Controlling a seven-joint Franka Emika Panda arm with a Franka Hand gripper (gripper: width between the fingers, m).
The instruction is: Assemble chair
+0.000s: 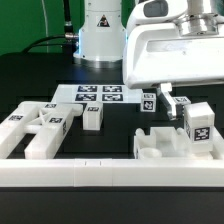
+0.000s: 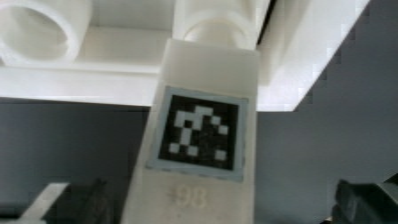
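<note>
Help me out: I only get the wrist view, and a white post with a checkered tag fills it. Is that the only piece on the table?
Observer: No. A cluster of loose white chair parts lies at the exterior view's left, away from the arm.
Operator: Is anything else out there covered in those tags?
Observer: Yes, the marker board lies flat on the black table, behind the parts.
Operator: And nearest the camera?
Observer: A long low white rail runs across the whole front of the scene.
</note>
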